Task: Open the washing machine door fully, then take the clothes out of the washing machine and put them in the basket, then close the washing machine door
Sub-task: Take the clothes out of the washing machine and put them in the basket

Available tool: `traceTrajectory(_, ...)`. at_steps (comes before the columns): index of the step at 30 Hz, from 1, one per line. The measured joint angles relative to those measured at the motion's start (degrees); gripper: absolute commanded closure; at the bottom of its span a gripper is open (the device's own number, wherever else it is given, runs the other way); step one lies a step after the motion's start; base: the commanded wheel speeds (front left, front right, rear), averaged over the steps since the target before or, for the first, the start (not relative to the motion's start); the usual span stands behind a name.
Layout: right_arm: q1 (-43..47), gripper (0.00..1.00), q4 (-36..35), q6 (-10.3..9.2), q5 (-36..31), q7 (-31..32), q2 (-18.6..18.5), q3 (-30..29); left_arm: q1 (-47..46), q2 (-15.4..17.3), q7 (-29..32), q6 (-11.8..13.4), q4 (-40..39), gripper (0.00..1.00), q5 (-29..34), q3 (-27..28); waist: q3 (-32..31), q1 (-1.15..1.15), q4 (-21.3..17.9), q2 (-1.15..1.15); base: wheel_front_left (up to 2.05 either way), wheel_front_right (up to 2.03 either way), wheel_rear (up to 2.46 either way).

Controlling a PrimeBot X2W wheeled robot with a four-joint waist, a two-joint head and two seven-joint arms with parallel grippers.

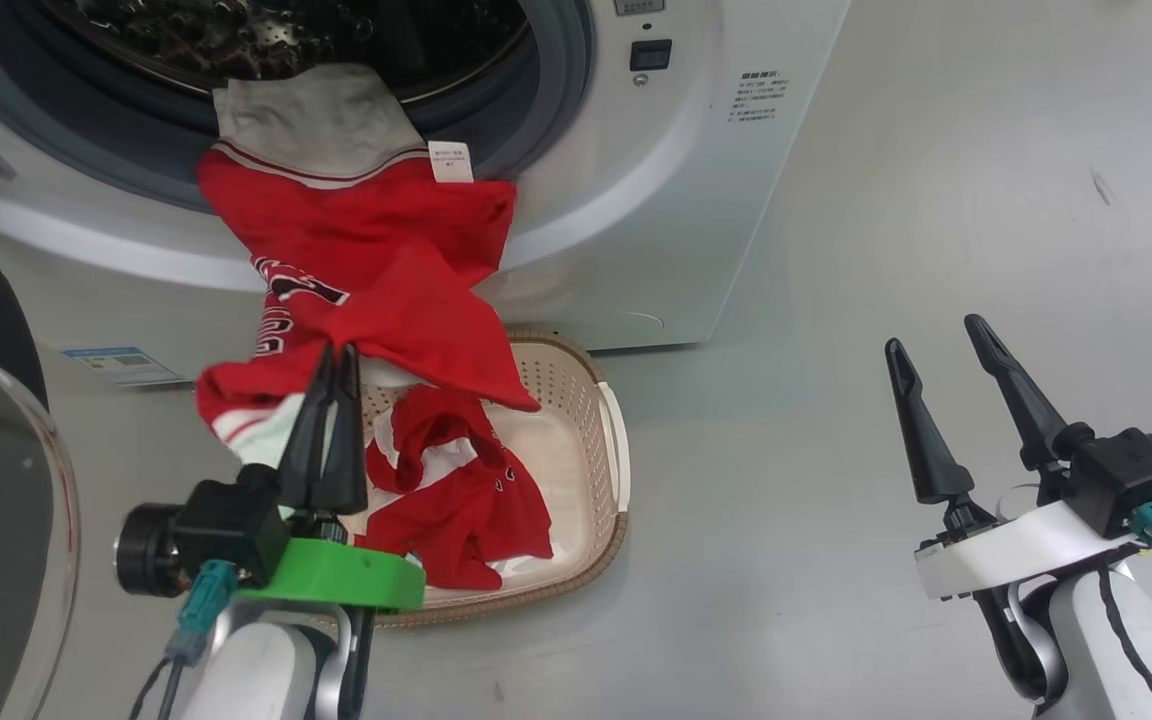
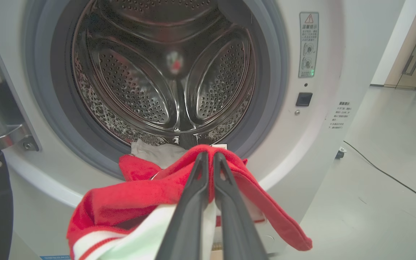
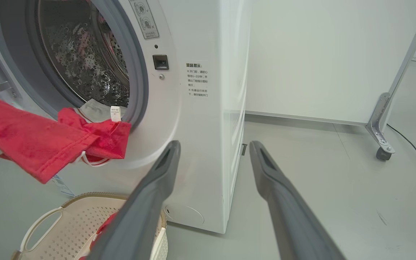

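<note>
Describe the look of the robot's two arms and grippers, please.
The left gripper has a green mount, the right gripper a white one. Both have long tapering black fingers, a black block, a teal connector and pale forearms.

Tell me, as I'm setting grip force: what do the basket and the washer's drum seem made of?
The basket: cream moulded plastic, matte, judging by its even punched holes; its brown rim looks woven, perhaps plastic too. The drum: polished perforated metal, probably stainless steel, given its mirror-like reflections.
</note>
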Motion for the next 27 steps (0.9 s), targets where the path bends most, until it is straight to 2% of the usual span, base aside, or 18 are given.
traceTrajectory(14, -1.31, 0.0, -1.81, 0.0, -0.05, 0.0, 0.21, 0.65, -1.02, 0.2, 2.52, 0.0, 12.82, 1.0, -3.75, -2.22, 4.81, 0.0, -2.11, 0.0, 0.0, 0.0, 0.0)
traceTrajectory(27, -5.81, 0.0, -3.93, 0.01, 1.14, 0.0, -0.08, 0.67, -13.46, 0.14, 4.72, 0.0, 27.29, 1.0, -4.39, -0.82, 12.78, 0.0, -5.09, 0.0, 0.0, 0.0, 0.0)
